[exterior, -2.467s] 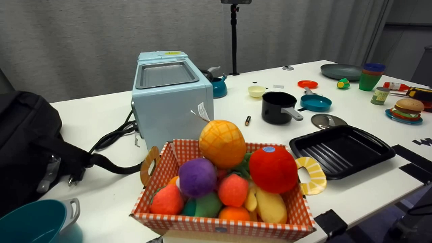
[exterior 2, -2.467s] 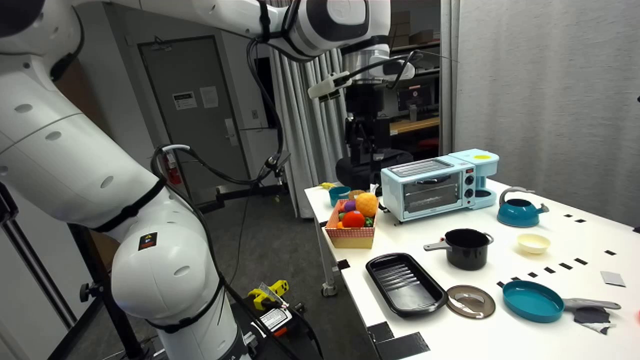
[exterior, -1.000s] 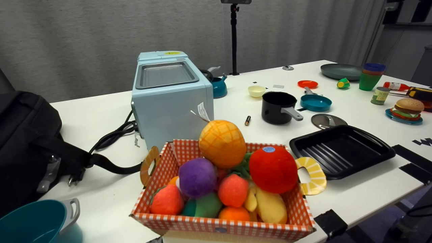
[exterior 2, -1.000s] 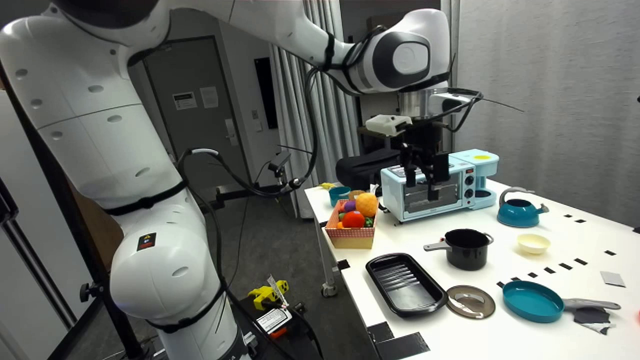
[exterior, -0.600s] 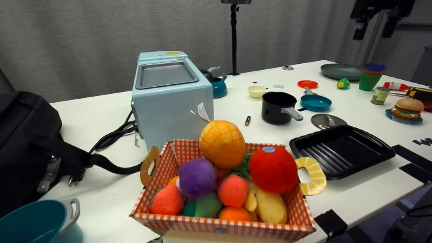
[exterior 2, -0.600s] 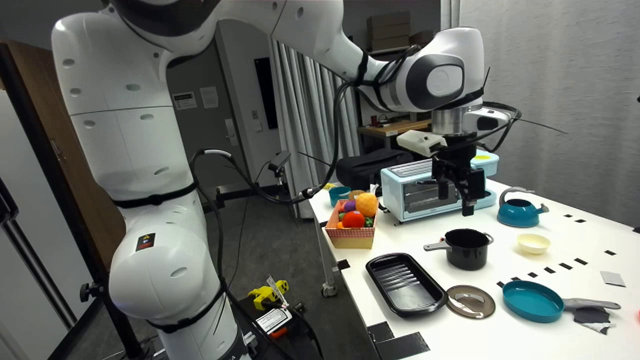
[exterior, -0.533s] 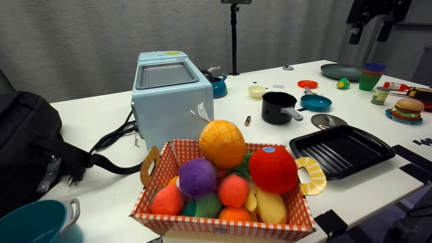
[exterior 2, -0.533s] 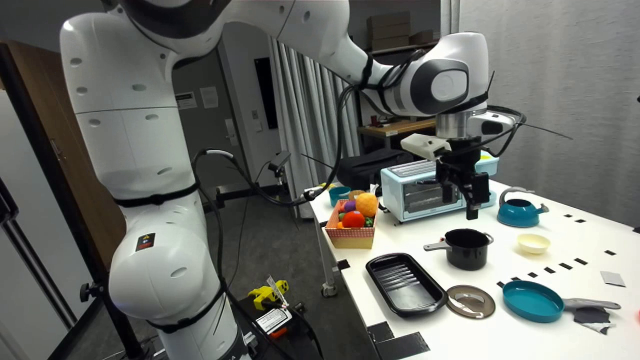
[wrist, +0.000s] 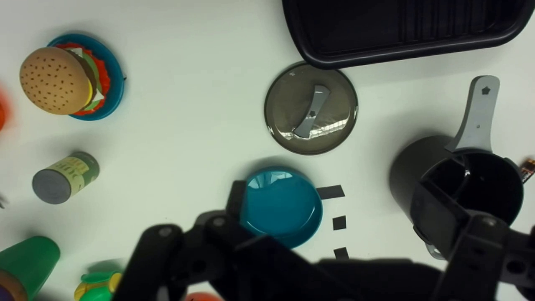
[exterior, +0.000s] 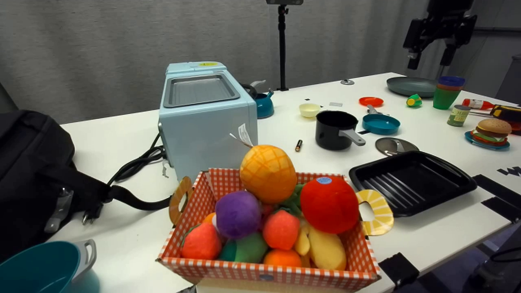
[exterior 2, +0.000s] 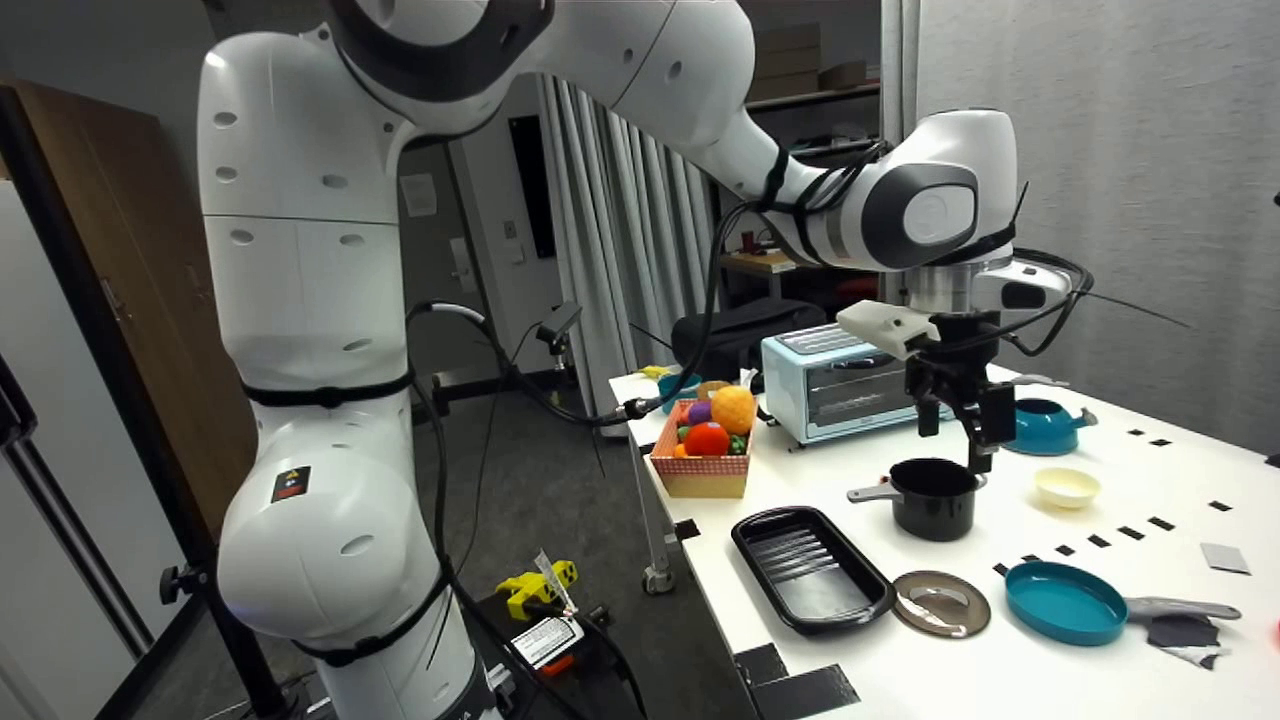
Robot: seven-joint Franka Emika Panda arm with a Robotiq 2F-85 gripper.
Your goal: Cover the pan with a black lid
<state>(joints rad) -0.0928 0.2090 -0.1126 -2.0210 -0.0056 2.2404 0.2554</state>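
The pan, a deep black pot with a grey handle, stands upright and uncovered on the table in both exterior views (exterior: 329, 136) (exterior 2: 930, 510); it is at the right of the wrist view (wrist: 413, 167). The lid is round, dark and smoky see-through with a grey grip. It lies flat on the table in both exterior views (exterior: 384, 145) (exterior 2: 918, 610) and at the upper middle of the wrist view (wrist: 284, 110). My gripper (exterior: 430, 61) (exterior 2: 957, 440) (wrist: 336, 205) is open and empty, above the table. In the wrist view one finger covers part of the pot.
A black ribbed tray (exterior: 411, 179) (exterior 2: 810, 575) (wrist: 376, 58) lies against the lid's edge. A teal frying pan (exterior 2: 1065, 600) (wrist: 284, 205) lies beside the lid. A fruit basket (exterior: 268, 274), blue toaster oven (exterior 2: 785, 400), toy burger (wrist: 54, 81) and can (wrist: 79, 167) also stand around.
The arm has swung out over the table and come down. In an exterior view the gripper has entered at the upper right and moved left and down. The pot and lid have not moved.
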